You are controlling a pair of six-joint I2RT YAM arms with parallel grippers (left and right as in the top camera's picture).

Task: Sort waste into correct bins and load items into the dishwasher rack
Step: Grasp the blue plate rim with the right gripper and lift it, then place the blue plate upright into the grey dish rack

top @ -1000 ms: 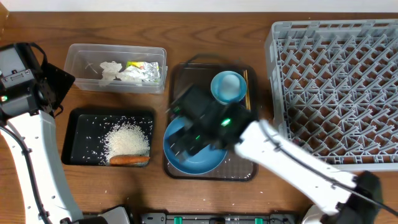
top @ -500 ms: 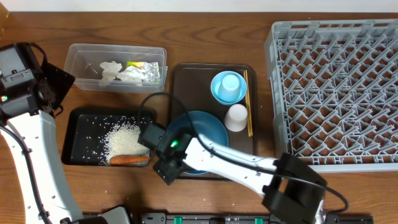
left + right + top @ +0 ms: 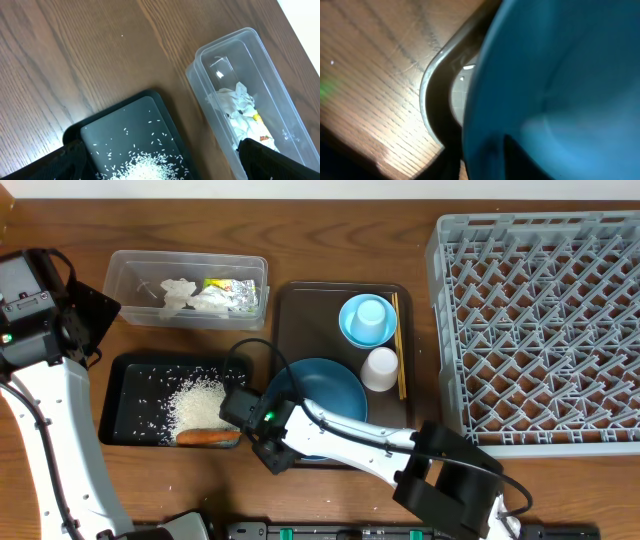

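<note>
- Overhead view: the right gripper (image 3: 268, 445) is being shown low at the near-left corner of the brown serving tray (image 3: 305, 320). It is at the rim of the dark-blue plate (image 3: 335, 395), which is lying on that tray's near half.
- In the right wrist view the frame is being filled by the plate's rim. Whether the fingers are clamped on it cannot be told.
- The left gripper (image 3: 160, 160) is being held with fingers apart and empty, well left of the serving tray.
- Step, as judged: dish loading is being opened with the plate, the waste being already binned.
- Next move: a firm pinch on the rim is being called for. A lift and carry should follow to the dishwasher rack (image 3: 540, 330), right of the serving tray, with the plate stood between pegs.
- On the serving tray are being counted:
  - one plate
  - one light-blue bowl (image 3: 367, 320)
  - one white cup (image 3: 380, 368)
  - chopsticks (image 3: 398, 360), number unclear
- Left of the serving tray are being counted:
  - one clear tub (image 3: 125, 275) with tissue (image 3: 185, 295) and one wrapper (image 3: 232, 292)
  - one black tray (image 3: 130, 405) with one rice heap (image 3: 205, 402) and one carrot (image 3: 208, 437)
</note>
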